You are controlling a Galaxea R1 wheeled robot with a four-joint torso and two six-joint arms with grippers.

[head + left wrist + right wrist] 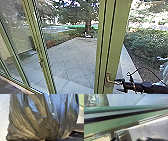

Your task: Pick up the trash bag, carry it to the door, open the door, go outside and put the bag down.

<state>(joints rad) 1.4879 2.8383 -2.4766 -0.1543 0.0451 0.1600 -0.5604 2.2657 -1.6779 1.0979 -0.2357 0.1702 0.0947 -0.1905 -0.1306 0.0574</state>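
At the green door frame (120,32), my right gripper (117,85) stands with its two fingers apart, close to the tip of the bent door handle (108,79). Whether it touches the handle I cannot tell. The right wrist view has the rounded metal handle (123,135) close to the camera, beside the green frame (110,122). A shiny dark trash bag (41,117) looms large in the left wrist view; its folds draw together at my left gripper (56,139), which is shut on it.
Glass panels in green frames (37,42) rise on the left. Outside lies a paved yard (72,57), with a tree (88,25) beyond and bushes (150,42) to the right. Something pale (163,71) is at the right edge.
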